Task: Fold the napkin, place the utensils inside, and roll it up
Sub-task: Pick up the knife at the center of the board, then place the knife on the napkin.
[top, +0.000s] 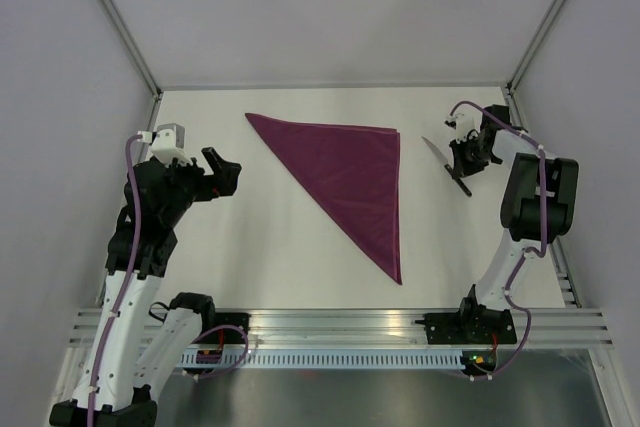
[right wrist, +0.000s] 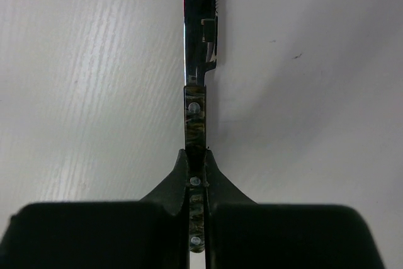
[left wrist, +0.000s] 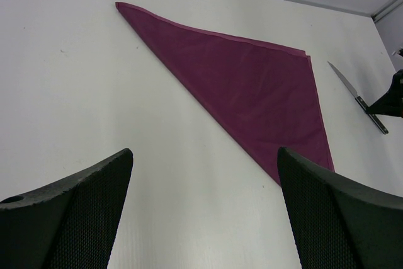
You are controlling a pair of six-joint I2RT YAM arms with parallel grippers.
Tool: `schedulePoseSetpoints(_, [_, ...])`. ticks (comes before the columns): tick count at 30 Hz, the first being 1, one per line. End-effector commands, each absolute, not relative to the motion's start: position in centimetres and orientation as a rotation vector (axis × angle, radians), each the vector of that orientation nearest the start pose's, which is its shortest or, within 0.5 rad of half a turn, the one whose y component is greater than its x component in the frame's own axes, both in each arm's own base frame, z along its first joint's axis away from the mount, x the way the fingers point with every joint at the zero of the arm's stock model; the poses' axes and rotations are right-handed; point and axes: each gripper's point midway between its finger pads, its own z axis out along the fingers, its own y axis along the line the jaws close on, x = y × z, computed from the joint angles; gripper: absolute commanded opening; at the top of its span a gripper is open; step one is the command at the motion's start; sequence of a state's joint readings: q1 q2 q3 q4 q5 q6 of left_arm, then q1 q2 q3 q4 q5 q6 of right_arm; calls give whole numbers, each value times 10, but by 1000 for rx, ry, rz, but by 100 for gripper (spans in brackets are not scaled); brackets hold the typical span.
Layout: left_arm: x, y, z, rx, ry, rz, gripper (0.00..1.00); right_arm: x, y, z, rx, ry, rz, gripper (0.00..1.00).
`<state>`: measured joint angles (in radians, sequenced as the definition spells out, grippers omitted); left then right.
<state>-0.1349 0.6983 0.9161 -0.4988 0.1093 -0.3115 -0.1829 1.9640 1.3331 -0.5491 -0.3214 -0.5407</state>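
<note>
The plum-purple napkin (top: 348,179) lies folded into a triangle on the white table; it also shows in the left wrist view (left wrist: 252,86). A knife (top: 446,164) with a pale blade and dark handle lies at the right of the napkin. My right gripper (top: 466,163) is shut on the knife's dark riveted handle (right wrist: 196,127), the blade pointing away from the fingers. My left gripper (top: 222,169) is open and empty, above bare table left of the napkin; its fingers (left wrist: 82,206) frame the white surface.
The table's back edge meets grey walls with a metal frame (top: 330,87). A metal rail (top: 340,327) runs along the near edge by the arm bases. The right arm stands close to the right wall.
</note>
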Motion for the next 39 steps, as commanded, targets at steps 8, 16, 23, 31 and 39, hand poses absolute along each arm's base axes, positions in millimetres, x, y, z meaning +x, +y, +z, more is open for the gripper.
schedulePoseSetpoints(8, [266,-70,294,-54,1841,-415,98,412,32,117,-496,2487,286,0])
schedulePoseSetpoints(16, [266,-70,293,-56,1843,-418,98,407,145,138,-544,2440,452,0])
schedulePoseSetpoints(23, [268,-70,291,-61,1853,-415,98,388,235,114,-681,2435,513,0])
schedulePoseSetpoints(31, [270,-68,288,-70,1863,-405,98,388,290,97,-717,2377,537,0])
schedulePoseSetpoints(39, [272,-66,285,-78,1874,-391,98,392,329,72,-763,2369,551,0])
